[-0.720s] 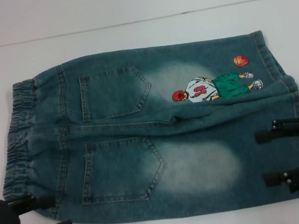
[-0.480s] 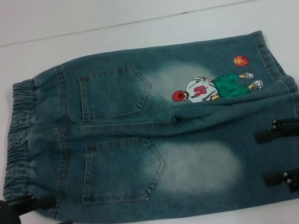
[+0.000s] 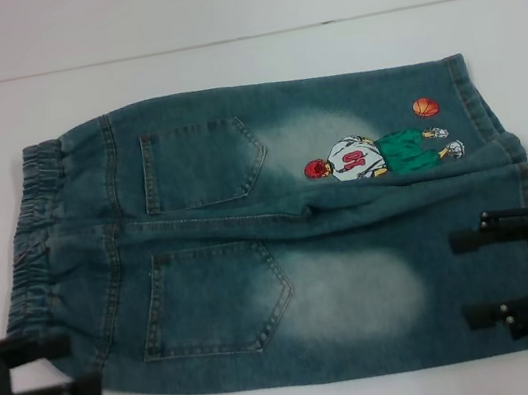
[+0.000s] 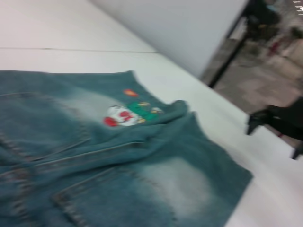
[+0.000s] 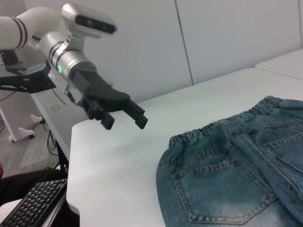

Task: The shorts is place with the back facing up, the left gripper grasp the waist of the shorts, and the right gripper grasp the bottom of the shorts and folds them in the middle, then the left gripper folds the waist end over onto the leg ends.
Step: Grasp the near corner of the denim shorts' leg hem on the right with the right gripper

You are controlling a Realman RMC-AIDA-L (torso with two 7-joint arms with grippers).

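The denim shorts (image 3: 272, 247) lie flat on the white table, back pockets up, with a cartoon basketball print on the far leg. The elastic waist (image 3: 32, 236) points to the left, the leg ends (image 3: 506, 157) to the right. My left gripper (image 3: 81, 365) is open at the near corner of the waist, its fingertips at the cloth's edge with nothing between them. My right gripper (image 3: 462, 280) is open over the near leg's hem, holding nothing. The right wrist view shows the left gripper (image 5: 125, 122) hovering above the table beside the waist (image 5: 213, 130).
The white table (image 3: 221, 63) extends bare behind and to the left of the shorts. Another white tabletop adjoins the table's far edge. In the right wrist view a keyboard (image 5: 33, 203) sits below the table's left end.
My left gripper has slid to the left, towards the waist corner, and stays open. The right gripper and the shorts have not moved.
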